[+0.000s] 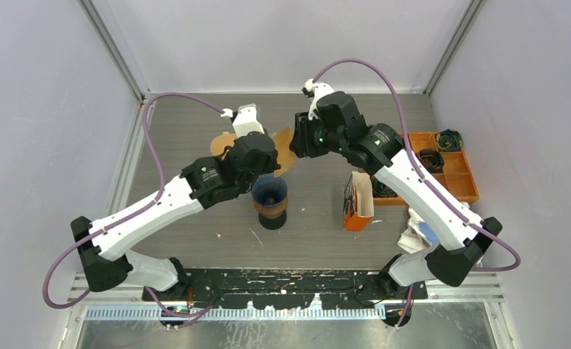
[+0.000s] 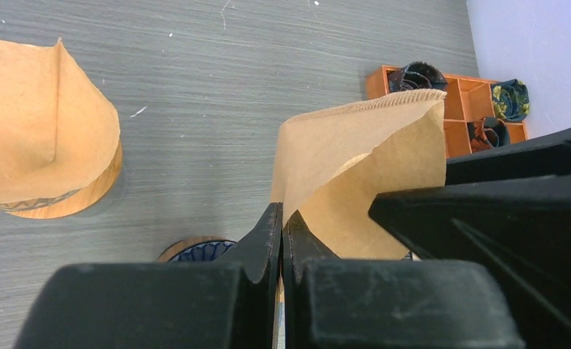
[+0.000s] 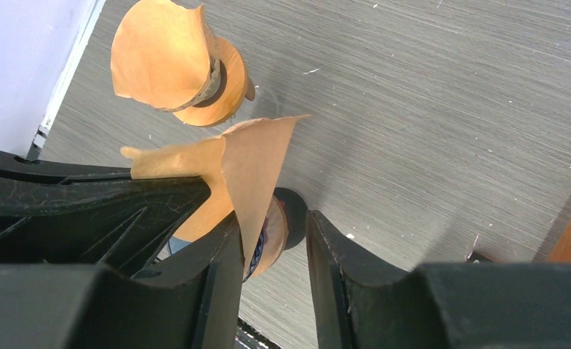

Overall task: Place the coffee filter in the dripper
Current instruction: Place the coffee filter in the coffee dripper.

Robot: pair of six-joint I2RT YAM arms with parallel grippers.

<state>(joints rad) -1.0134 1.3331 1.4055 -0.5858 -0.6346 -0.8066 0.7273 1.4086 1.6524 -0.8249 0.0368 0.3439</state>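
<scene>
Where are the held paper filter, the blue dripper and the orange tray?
held paper filter [image 2: 355,160], left wrist view, its flat brown side
blue dripper [image 1: 269,190], top view, ribbed inside
orange tray [image 1: 460,182], top view, bare compartment floor

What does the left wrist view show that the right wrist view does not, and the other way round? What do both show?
Only the left wrist view: the compartments of the tray with dark items in them.
Only the right wrist view: the black foot of the blue dripper.
Both: the left gripper shut on the filter, the right gripper with its jaws apart at the filter's edge, the blue dripper under it, and a second dripper with a filter in it.
</scene>
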